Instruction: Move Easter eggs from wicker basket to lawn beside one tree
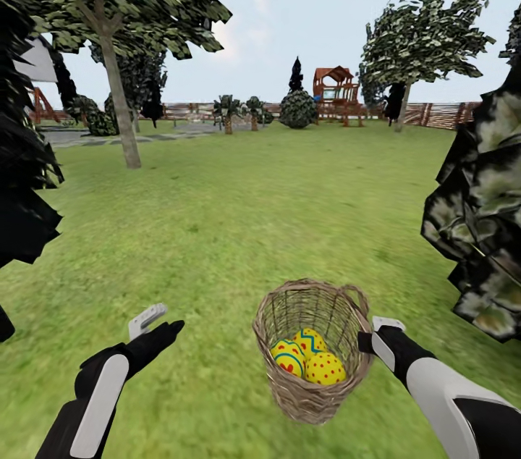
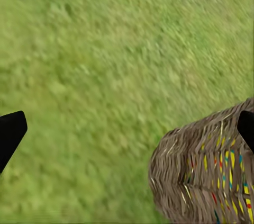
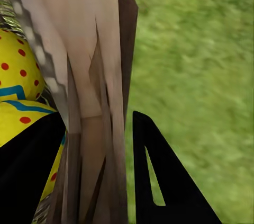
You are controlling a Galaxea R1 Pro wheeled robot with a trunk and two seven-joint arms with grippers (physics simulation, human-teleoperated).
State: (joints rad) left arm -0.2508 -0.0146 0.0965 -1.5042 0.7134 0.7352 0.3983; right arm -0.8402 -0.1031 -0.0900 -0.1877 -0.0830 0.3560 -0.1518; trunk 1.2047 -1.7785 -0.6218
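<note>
- Head view shows the basket [image 1: 312, 350] tilted, mouth facing the camera and upward, its rim-to-base axis leaning away; it seems lifted off the lawn [image 1: 239, 227], though I cannot be sure.
- Three eggs [image 1: 307, 358] lie clustered in its bottom, touching one another, none out yet.
- Right gripper [image 1: 376, 334] sits at the basket's right rim by the loop handle; in the right wrist view its fingers [image 3: 159, 181] straddle the wicker wall, one inside by the eggs, one outside, pinching it.
- Left gripper [image 1: 148, 321] hangs free over grass, well apart from the basket, fingers spread and empty.
- Step, as I judge it: the basket is being carried toward a tree [image 1: 119, 104]; next, unloading the eggs beside that trunk.
</note>
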